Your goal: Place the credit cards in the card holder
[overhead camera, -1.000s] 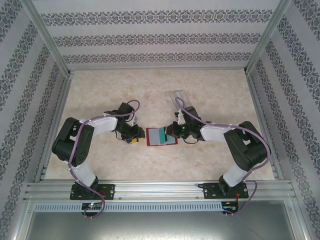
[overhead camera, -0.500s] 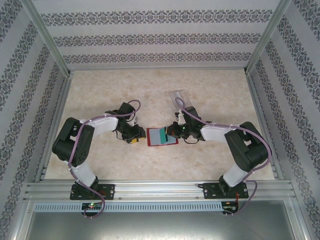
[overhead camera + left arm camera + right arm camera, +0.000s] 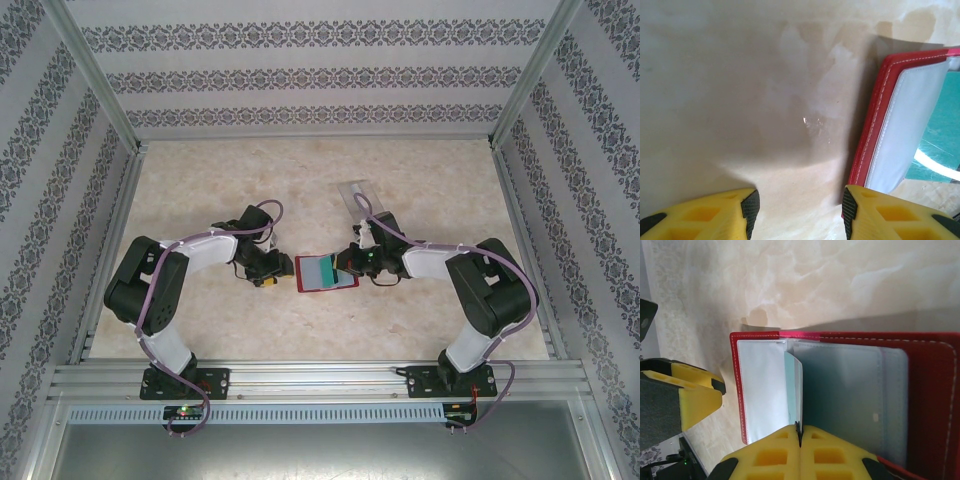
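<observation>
Counter [image 3: 200,180] of pale marble carries everything. We see the red wallet [image 3: 338,287] lying open at centre and a clear plastic case near its 1 o'clock, apart. At the wallet's 9 o'clock edge the left end effector [image 3: 800,210] gapes wide, holding nothing. We log the right end effector [image 3: 800,432] pinched on a raised sleeve page of the wallet. Risk, we judge: the thin-edge grip slips, or the sleeve drags the wallet along. Walls sit well apart, with open marble toward 12 o'clock.
</observation>
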